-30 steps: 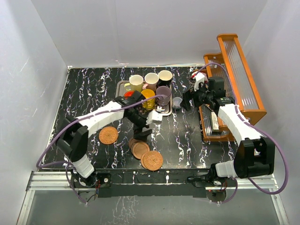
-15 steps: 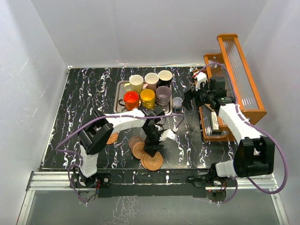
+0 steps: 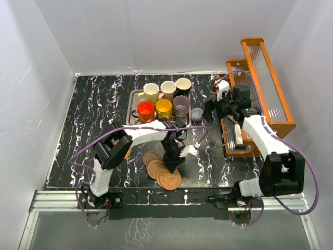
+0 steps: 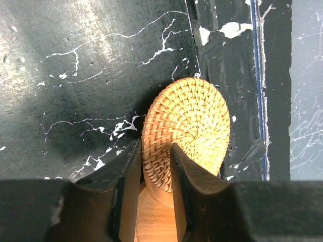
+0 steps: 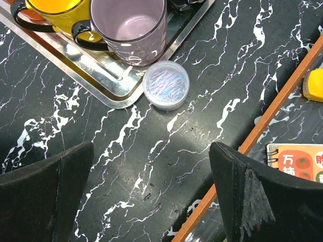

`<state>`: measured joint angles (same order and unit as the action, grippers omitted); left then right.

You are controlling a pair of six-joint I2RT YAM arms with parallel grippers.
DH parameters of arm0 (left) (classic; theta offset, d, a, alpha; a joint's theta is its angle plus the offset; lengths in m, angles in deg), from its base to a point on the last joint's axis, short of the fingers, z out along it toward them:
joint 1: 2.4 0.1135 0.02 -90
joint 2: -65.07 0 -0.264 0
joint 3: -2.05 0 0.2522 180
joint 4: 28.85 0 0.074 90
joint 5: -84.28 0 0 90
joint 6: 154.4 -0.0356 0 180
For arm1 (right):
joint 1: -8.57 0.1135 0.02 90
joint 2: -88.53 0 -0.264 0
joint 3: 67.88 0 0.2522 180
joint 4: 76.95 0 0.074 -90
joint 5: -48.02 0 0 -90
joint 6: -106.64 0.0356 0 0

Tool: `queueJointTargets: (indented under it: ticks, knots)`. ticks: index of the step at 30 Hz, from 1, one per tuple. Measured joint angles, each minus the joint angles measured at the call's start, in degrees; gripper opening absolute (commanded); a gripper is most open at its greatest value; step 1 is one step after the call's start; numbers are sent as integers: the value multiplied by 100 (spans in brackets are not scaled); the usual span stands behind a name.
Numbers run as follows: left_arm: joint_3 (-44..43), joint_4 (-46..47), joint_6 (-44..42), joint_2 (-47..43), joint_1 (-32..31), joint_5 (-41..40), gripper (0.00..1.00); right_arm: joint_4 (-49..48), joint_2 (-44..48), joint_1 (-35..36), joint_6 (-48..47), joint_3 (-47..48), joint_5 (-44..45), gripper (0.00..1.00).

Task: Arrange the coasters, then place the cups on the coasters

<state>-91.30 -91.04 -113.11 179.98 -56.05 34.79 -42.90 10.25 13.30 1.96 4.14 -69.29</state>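
My left gripper point(image 3: 170, 167) is at the front of the table, its jaws closed on the rim of a woven wicker coaster point(image 3: 170, 179) point(image 4: 194, 121), which tilts up off the black marble. A smooth wooden coaster point(image 4: 151, 217) lies under the fingers, part of an overlapping pile point(image 3: 154, 165). Another woven coaster point(image 3: 126, 152) peeks out behind the left arm. Several cups stand on the steel tray point(image 3: 133, 99): cream point(image 3: 151, 92), black point(image 3: 183, 85), red-orange point(image 3: 145, 110), yellow point(image 3: 164, 109) and purple-grey point(image 3: 181, 105) point(image 5: 128, 25). My right gripper point(image 3: 208, 112) point(image 5: 151, 196) hovers open and empty right of the tray.
A small clear lidded jar point(image 3: 196, 113) point(image 5: 166, 84) stands beside the tray's right corner. A wooden rack with ribbed glass panels point(image 3: 255, 104) takes up the right side of the table, its orange edge point(image 5: 262, 131) close to my right fingers. The table's front edge runs just beyond the held coaster.
The left arm moved a little forward and down at the front coaster pile and its jaws closed on the woven coaster's rim. The right arm has not moved.
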Motion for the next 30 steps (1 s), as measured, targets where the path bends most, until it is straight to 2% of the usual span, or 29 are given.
queueJointTargets:
  ticks: [9,18,30]
  knots:
    - [-219,-212,186,175,0,133,0,0,0,0,-22,0,39,98]
    - [-417,-269,343,205,76,26,0,0,0,0,-28,0,61,98]
    - [-994,-260,391,352,911,188,0,0,0,0,-39,0,66,98]
